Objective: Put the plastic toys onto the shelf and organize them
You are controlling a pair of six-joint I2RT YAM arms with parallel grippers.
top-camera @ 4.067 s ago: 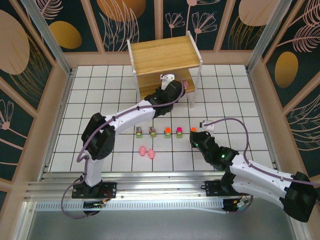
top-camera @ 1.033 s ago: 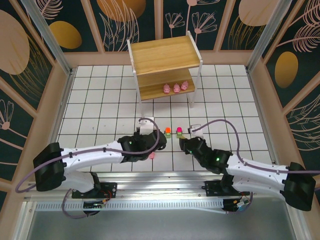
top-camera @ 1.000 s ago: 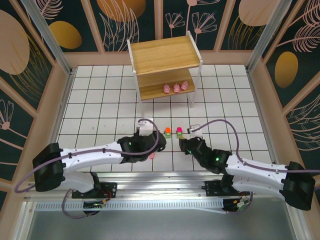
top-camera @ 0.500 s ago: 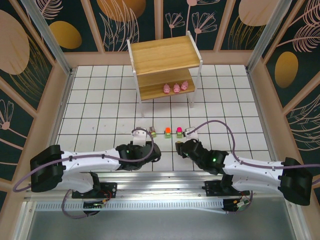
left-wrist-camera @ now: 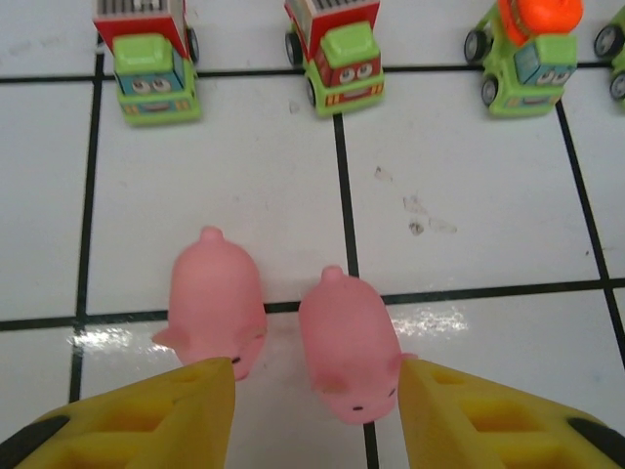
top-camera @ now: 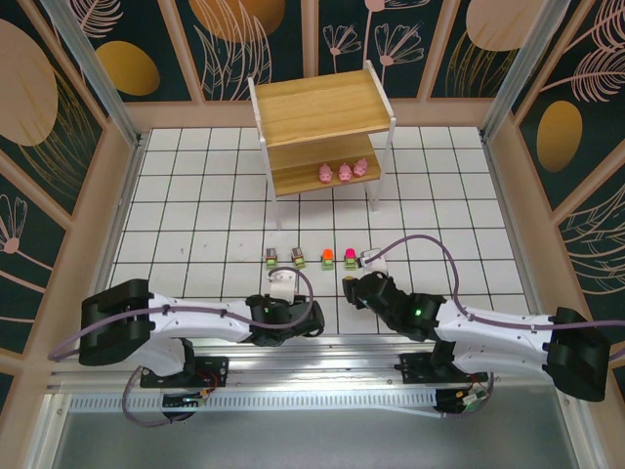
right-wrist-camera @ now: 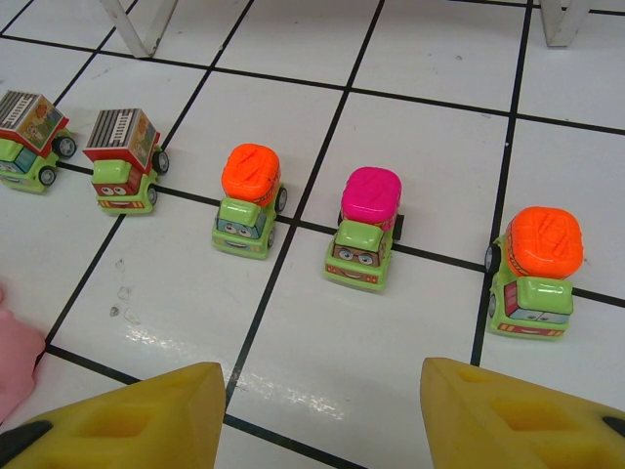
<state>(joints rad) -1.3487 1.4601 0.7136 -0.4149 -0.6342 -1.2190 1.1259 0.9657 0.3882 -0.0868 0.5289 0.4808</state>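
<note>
Pig-picking stage here: left gripper [left-wrist-camera: 314, 376] hangs unclenched just behind the two floor pigs [left-wrist-camera: 217, 311], right gripper [right-wrist-camera: 322, 379] unclenched too, facing the trucks [right-wrist-camera: 368, 227]. Three shelved pigs [top-camera: 344, 171] sit on the shelf [top-camera: 317, 103]. Next I'd centre on one pig.

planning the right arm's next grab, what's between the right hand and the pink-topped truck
The stretch is bare: in the right wrist view, plain white tile lies between the right hand and the pink-topped truck, with nothing on it.
</note>
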